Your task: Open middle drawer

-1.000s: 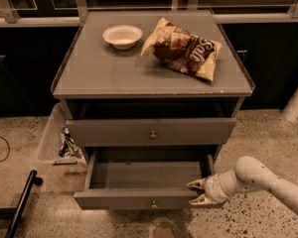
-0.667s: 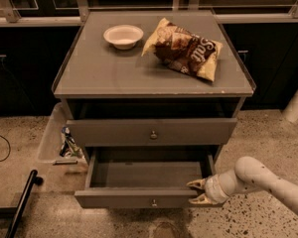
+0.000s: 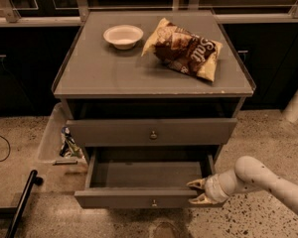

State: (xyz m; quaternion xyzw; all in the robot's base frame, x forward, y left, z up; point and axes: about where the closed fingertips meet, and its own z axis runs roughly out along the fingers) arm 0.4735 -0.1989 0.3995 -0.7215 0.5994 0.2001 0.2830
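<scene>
One target | middle drawer (image 3: 139, 198) at 6 o'clock below bench (image 3: 99, 68), pulled out | pincer (image 3: 197, 192) at its 3 o'clock front corner, released, grasping nothing | likely rigid, slides easily; knob (image 3: 154, 202) small, maybe slippery, so front edge looks the safer hold

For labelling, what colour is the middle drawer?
Grey middle drawer, camera view; tool at its right end.

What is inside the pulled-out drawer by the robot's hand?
The middle drawer shows only a bare grey floor, with nothing lying on it. Its rear part is hidden beneath the drawer above. The gripper sits at its front right corner.
</scene>
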